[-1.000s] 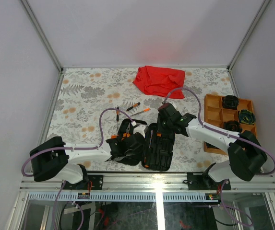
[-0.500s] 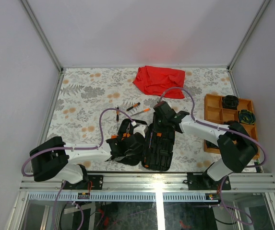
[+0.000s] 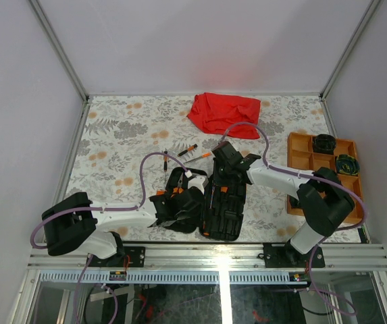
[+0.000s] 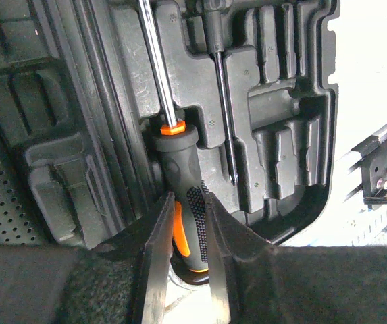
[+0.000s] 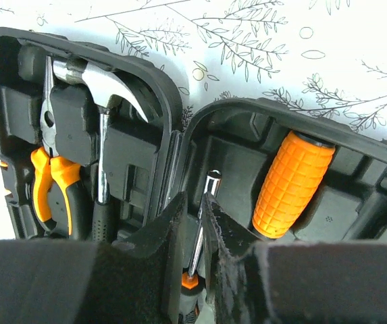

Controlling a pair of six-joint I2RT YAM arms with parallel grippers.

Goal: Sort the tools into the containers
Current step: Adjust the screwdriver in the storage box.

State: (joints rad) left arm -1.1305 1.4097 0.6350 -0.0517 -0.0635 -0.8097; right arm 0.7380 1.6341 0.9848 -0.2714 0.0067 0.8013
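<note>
While both my claws work in the open black case (image 5: 149,67), I should seat each screwdriver straight into its moulded slot.
My left claw (image 4: 188,199) clamps the big screwdriver (image 4: 179,162) by its rubbery orange-black handle, lower centre; my right claw (image 5: 194,202) straddles a thin steel shaft (image 5: 210,183), grip unclear. Beyond, upper left: polished hammer (image 5: 112,84), pliers (image 5: 48,172); right: ribbed orange handle (image 5: 293,183).

Robot lab test cell, not a home. Plain white panel walls (image 3: 200,47) box in the floral-covered table (image 3: 112,128) on three sides. Aluminium rail (image 3: 207,256) runs along the table's near edge with two arm bases (image 3: 102,244) bolted there; purple cables (image 3: 147,177) loop above the table.
</note>
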